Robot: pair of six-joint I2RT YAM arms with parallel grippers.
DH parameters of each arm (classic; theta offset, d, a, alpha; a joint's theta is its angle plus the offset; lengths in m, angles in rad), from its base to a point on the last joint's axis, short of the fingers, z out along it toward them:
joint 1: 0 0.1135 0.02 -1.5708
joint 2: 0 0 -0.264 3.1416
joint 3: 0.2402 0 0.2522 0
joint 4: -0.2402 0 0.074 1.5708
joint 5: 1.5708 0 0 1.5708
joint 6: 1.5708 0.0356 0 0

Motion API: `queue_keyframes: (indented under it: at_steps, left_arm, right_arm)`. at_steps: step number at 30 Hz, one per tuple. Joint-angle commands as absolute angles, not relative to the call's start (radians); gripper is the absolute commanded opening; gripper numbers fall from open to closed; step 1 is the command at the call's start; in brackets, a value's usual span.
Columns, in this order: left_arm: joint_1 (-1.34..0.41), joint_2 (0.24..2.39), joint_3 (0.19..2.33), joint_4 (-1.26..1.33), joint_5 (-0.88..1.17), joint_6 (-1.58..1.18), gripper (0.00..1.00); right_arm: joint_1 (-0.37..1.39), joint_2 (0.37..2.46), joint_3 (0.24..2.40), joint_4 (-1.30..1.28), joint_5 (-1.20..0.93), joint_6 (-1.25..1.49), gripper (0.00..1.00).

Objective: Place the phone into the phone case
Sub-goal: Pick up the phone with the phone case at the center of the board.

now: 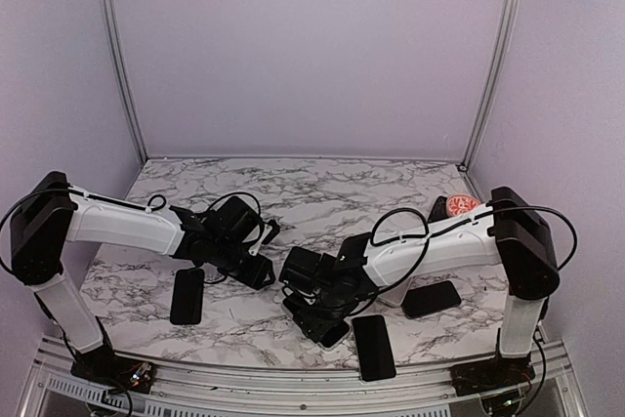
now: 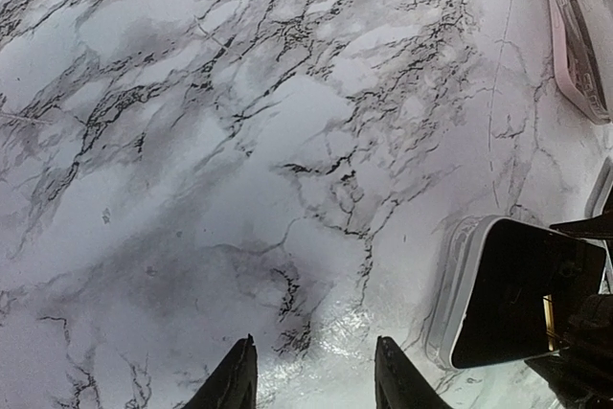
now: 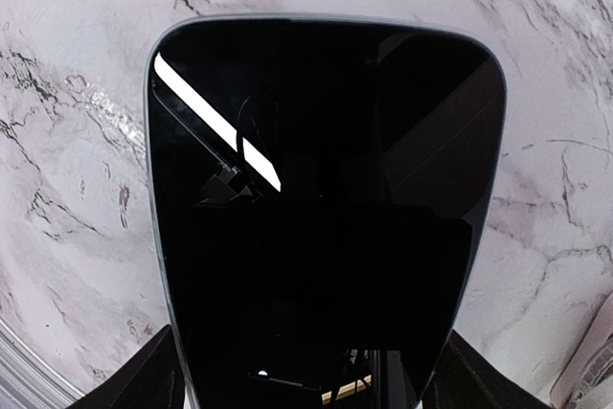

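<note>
Top external view: both arms are seen reaching inward over the marble table (image 1: 322, 192), with the left gripper (image 1: 256, 269) and right gripper (image 1: 316, 317) near each other at its middle. The phone (image 1: 337, 334) is found beneath the right gripper, lying flat, screen up. In the right wrist view the black screen is flanked by the two fingers (image 3: 144, 375), one at each long edge; whether the edges are pinched or only flanked cannot be told. In the left wrist view a clear rim, taken to be the case (image 2: 445, 284), is seen around the phone. The left gripper's fingers are held apart over bare marble, with nothing between them. Three other handsets are laid flat: left handset (image 1: 187, 295), near handset (image 1: 373, 347), right handset (image 1: 431, 298). A red object (image 1: 459, 207) is set at the far right.
</note>
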State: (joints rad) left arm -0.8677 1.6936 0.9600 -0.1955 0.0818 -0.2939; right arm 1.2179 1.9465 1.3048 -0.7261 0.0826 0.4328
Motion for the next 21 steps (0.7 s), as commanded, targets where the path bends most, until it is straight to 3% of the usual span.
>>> queue_keyframes:
  at_steps: [1,8,16,21]
  left_arm:
    - [-0.869,1.685,0.95,-0.208,0.135,-0.313,0.41]
    - [-0.868,1.655,0.945,-0.168,0.15,-0.341,0.43]
    - [-0.83,1.536,0.752,0.291,0.388,-0.548,0.76]
    - [-0.831,1.601,0.758,0.341,0.424,-0.591,0.81]
  right_arm:
    - [1.218,1.971,1.291,-0.765,0.085,0.421,0.6]
    - [1.219,1.899,1.257,-0.682,0.127,0.426,0.52]
    - [1.222,1.797,1.132,-0.428,0.234,0.392,0.46]
    - [1.23,1.753,1.09,-0.316,0.307,0.352,0.45]
